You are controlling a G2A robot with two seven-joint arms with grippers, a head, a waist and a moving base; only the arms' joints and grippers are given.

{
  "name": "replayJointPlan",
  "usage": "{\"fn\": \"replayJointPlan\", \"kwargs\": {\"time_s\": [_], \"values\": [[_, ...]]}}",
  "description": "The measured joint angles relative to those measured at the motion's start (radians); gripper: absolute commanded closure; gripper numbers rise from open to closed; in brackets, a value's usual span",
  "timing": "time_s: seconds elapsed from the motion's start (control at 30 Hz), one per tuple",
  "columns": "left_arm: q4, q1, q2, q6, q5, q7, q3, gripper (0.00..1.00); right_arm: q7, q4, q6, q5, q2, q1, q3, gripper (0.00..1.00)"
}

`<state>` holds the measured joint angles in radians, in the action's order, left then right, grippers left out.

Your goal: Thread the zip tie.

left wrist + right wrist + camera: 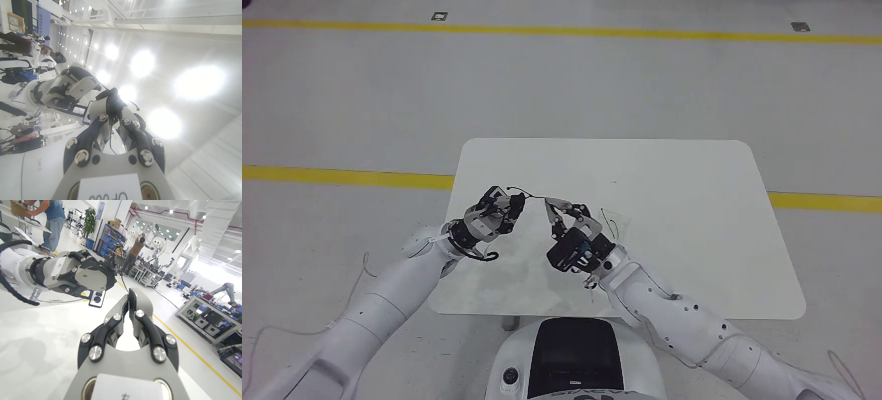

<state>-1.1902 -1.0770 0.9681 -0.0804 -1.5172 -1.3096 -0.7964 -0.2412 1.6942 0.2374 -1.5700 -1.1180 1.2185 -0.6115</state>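
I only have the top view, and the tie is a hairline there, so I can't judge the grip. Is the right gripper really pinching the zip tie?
Observer: Yes. The right wrist view shows the right gripper shut, the zip tie pinched at its very tips.
Operator: And the left one?
Observer: The left gripper is shut on it too; a loose length trails back toward its palm.

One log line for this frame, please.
left end effector: shut on zip tie | right end effector: shut on zip tie | zip tie: spans both, over table
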Motion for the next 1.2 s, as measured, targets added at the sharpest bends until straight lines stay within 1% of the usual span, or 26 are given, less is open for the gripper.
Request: {"fn": "replayJointPlan", "kwargs": {"time_s": [0.63,1.2], "values": [[0.0,0.0,0.0,0.0,0.0,0.0,0.0,1.0,0.01,0.019,0.0,0.0,0.025,0.035,-0.028,1.0],[0.0,0.0,0.0,0.0,0.0,0.0,0.0,1.0,0.016,0.022,-0.013,0.0,0.031,0.05,-0.041,1.0]]}}
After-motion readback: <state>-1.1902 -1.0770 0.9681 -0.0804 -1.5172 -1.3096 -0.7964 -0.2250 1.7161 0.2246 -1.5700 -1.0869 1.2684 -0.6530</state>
